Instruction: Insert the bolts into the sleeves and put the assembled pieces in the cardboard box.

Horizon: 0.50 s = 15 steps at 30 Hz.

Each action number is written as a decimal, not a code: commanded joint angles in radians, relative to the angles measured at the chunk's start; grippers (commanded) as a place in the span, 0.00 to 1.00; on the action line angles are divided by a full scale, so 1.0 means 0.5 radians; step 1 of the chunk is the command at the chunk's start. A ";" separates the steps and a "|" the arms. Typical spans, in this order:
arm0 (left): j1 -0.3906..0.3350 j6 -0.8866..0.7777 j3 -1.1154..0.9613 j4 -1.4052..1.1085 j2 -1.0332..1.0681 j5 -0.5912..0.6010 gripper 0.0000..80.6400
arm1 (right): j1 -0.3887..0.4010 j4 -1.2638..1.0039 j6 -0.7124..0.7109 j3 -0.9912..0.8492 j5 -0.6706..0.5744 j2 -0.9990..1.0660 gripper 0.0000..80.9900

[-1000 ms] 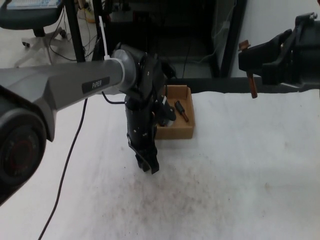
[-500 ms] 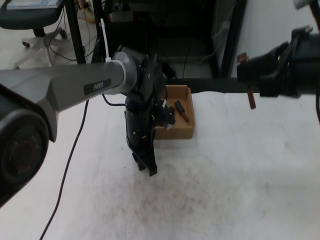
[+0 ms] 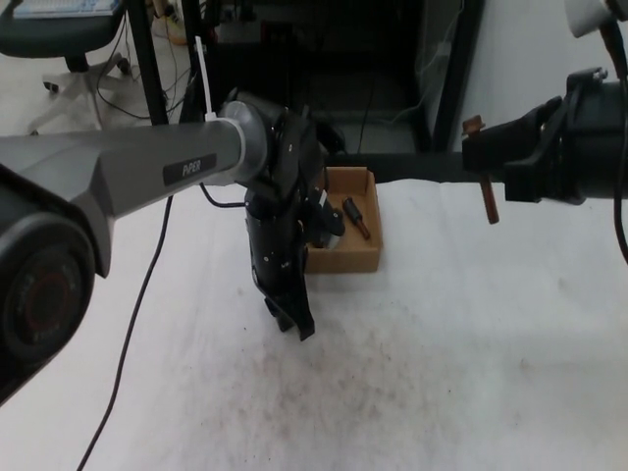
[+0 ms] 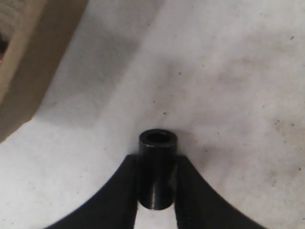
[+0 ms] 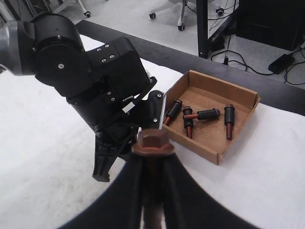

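High view | bench [image 3: 461, 373] white, smudged | cardboard box [image 3: 345, 260] | office chair [image 3: 59, 41] behind

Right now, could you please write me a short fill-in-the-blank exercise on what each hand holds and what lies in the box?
1. The left hand is shut on a black ____.
2. The right hand grips a copper-coloured ____.
3. The box holds ____ assembled pieces.

Missing words: sleeve; bolt; four.
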 commanded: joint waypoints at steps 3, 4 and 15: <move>0.001 -0.017 -0.002 0.018 0.015 -0.004 0.48 | -0.009 -0.050 0.032 -0.008 -0.016 -0.019 0.01; 0.001 -0.017 -0.002 0.018 0.015 -0.018 0.48 | -0.009 -0.050 0.032 -0.008 -0.016 -0.019 0.01; 0.001 -0.017 -0.002 -0.077 0.015 -0.018 0.48 | -0.009 -0.050 0.032 -0.008 -0.068 -0.019 0.01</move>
